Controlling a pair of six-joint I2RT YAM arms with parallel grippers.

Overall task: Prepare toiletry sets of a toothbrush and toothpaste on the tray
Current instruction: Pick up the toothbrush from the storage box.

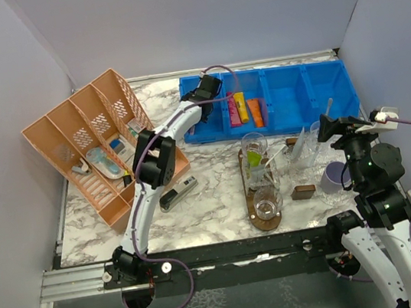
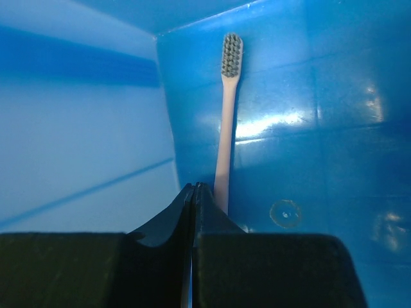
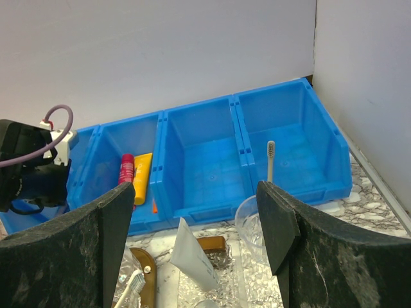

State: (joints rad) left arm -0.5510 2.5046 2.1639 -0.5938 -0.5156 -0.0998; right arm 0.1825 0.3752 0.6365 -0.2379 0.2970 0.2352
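Note:
The brown tray point(image 1: 260, 222) carries clear tumblers; the far one point(image 1: 253, 145) holds a lime green tube point(image 1: 254, 159), and the near one point(image 1: 267, 203) looks empty. More tumblers point(image 1: 303, 151) stand right of the tray, one with a toothbrush point(image 3: 270, 159) upright in it. My left gripper point(image 1: 204, 89) is in the blue bin's left compartment, jaws shut point(image 2: 194, 187). A pale toothbrush point(image 2: 226, 115) lies just right of its tips, its handle going behind the right finger. My right gripper point(image 3: 196, 192) is open and empty above the right tumblers point(image 1: 331, 129).
The blue bin point(image 1: 293, 121) holds red, yellow and orange tubes point(image 1: 242, 107). An orange divided basket point(image 1: 61, 144) stands at the left. A black stapler-like item point(image 1: 178, 195), a purple cup point(image 1: 334, 177), a brown block point(image 1: 302, 192) and a white tube point(image 3: 192, 255) lie around the tray.

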